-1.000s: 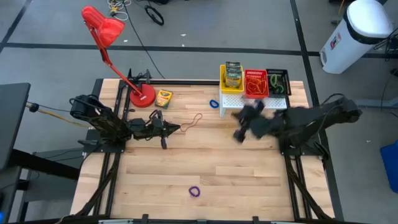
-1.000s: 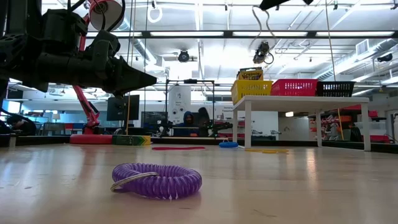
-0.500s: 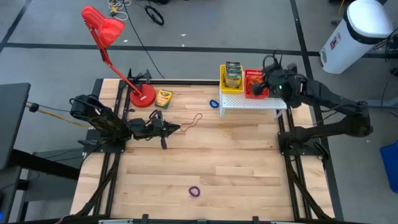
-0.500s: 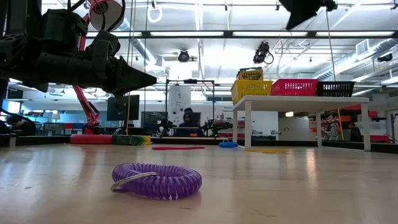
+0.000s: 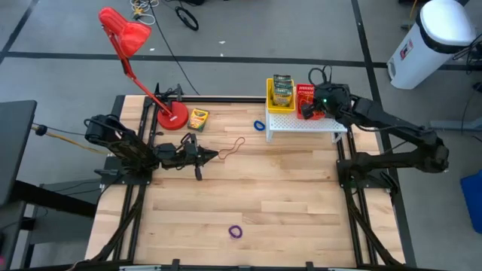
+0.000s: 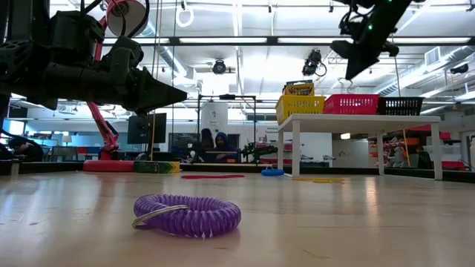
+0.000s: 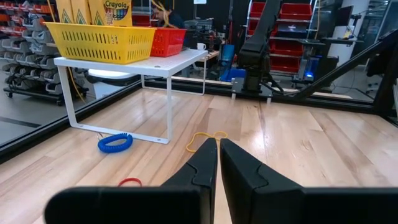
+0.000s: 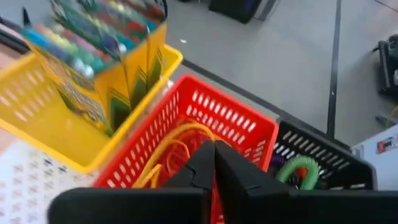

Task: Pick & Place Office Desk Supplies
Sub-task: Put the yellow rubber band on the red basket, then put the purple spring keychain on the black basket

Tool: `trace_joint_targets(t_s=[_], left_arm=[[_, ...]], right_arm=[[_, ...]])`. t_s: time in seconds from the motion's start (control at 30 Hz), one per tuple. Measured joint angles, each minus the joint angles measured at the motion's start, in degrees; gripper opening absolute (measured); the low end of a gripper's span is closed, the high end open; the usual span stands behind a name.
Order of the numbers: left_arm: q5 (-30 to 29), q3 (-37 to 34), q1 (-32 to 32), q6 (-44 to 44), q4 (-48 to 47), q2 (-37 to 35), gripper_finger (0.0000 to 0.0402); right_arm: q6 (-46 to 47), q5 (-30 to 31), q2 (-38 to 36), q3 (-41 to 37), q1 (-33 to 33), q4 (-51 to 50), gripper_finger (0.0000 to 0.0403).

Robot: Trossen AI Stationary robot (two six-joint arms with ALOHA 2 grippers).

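On a white shelf (image 5: 305,124) at the table's far right stand a yellow basket (image 8: 37,118) with crayon boxes (image 8: 106,56), a red basket (image 8: 236,118) with yellow rubber bands (image 8: 171,149), and a black basket (image 8: 323,155) with a green coil (image 8: 298,169). My right gripper (image 8: 211,155) hovers over the red basket, pointing down at a slant, its fingers together. A crayon box (image 5: 198,119), a blue coil (image 7: 115,142), a yellow band (image 7: 205,138) and a purple coil (image 6: 187,215) lie on the table. My left gripper (image 7: 219,146) is shut and level at the table's left. My right gripper stands above the yellow rubber bands in the red basket. I cannot tell whether a band reaches up between its fingertips, because the fingers hide that spot in the wrist view.
A red desk lamp (image 5: 135,45) stands at the far left corner with its base (image 5: 172,117) on the table. A small red band (image 7: 129,182) lies near my left gripper. The middle and near part of the table is bare wood apart from the purple coil.
My right gripper has swung from above the table in front of the shelf toward the far edge. It now stands over the baskets and has turned on the way. My left arm has kept still.
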Motion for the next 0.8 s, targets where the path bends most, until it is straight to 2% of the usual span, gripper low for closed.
trace_joint_targets(t_s=[0.13,0.33,0.43,0.5,0.57,0.63,0.8], left_arm=[[0.0,0.0,0.0,0.0,0.0,0.0,0.0028],[0.0,0.0,0.0,0.0,0.0,0.0,0.0028],[0.0,0.0,0.0,0.0,0.0,0.0,0.0028],[0.0,0.0,0.0,0.0,0.0,0.0,0.0028],[0.0,0.0,0.0,0.0,0.0,0.0,0.0028],[0.0,0.0,0.0,0.0,0.0,0.0,0.0028],[0.0,0.0,0.0,0.0,0.0,0.0,0.0028]], right_arm=[[-0.2,0.3,0.0,-1.9,-0.1,0.0,0.007],[-3.4,3.9,-0.4,-1.8,-0.1,4.4,0.0167],[-6.5,3.8,-0.5,-0.1,0.0,6.2,0.0198],[-7.8,2.8,-0.5,1.5,0.8,6.5,0.0203],[-8.3,1.6,-0.5,2.3,2.6,7.5,0.0191],[-9.1,0.3,-0.5,2.3,5.7,8.5,0.0159],[-13.5,-3.2,-0.4,-3.0,15.7,21.1,0.0031]])
